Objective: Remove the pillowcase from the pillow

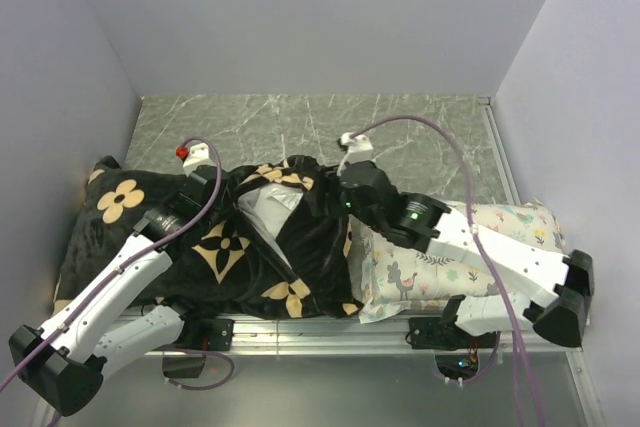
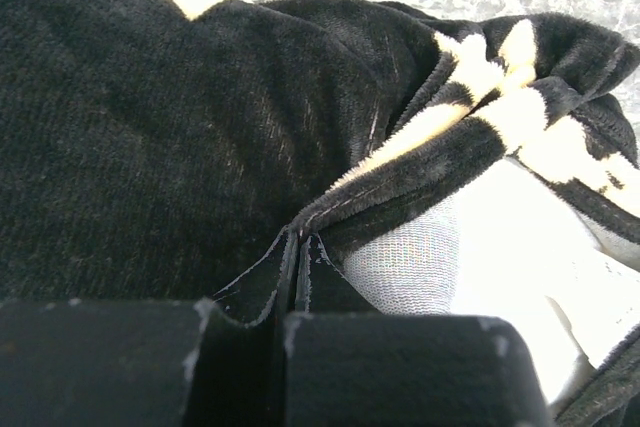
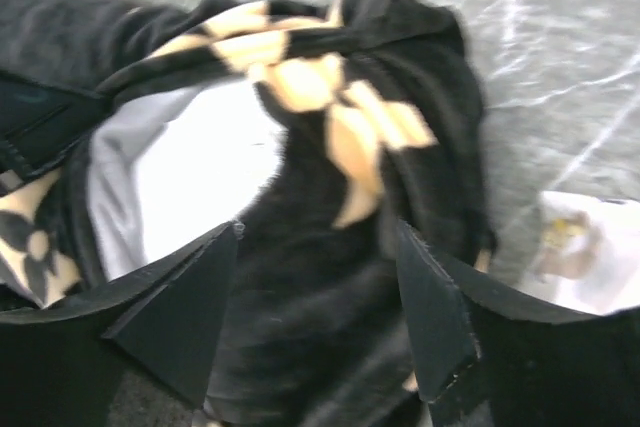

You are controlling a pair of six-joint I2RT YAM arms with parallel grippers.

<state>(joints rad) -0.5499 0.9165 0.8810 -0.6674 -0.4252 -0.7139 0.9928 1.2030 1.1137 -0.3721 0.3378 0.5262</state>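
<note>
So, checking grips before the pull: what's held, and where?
Left gripper pinches the pillowcase by its opening hem; right gripper is open around the fabric, holding nothing.

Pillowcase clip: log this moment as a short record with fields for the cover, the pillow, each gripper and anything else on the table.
pillowcase: on the pillow, bunched, mouth open toward the far side
pillow: white part bare at the mouth, rest covered
left gripper: shut on the pillowcase hem
right gripper: open, astride a pillowcase fold; view blurred
printed pillow: right of the pillowcase
table: grey marbled top
</note>
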